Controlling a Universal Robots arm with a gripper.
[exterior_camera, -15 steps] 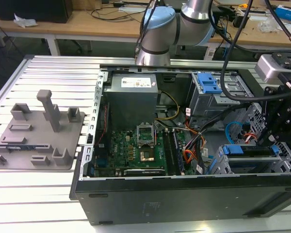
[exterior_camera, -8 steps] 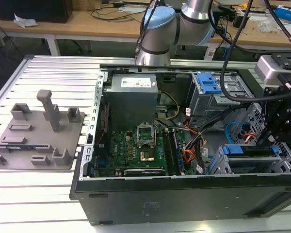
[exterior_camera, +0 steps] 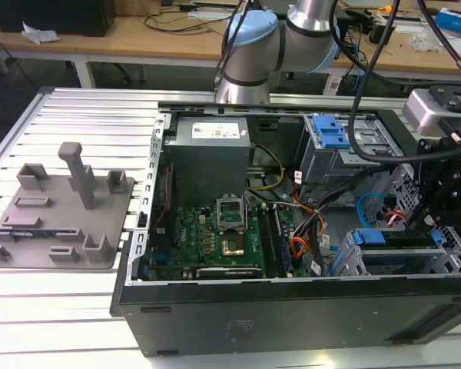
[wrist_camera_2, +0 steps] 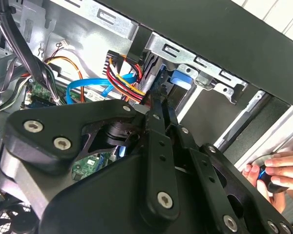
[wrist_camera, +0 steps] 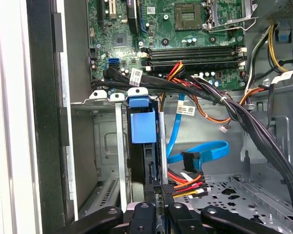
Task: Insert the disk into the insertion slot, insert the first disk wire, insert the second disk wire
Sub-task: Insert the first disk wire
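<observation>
Disk (wrist_camera: 142, 126) sits in insertion slot (wrist_camera: 105, 142), just beyond the fingers (wrist_camera_2: 158, 124).

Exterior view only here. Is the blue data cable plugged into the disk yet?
Observer: No. In the first wrist view the connector of the blue data cable hangs free, apart from the disk.
Operator: Power?
Observer: The power lead ends at the gripper, beside the disk's edge; seated or not, I can't tell.
Operator: Anyone nearby?
Observer: Yes. In the second wrist view a hand sits just outside the case.
</observation>
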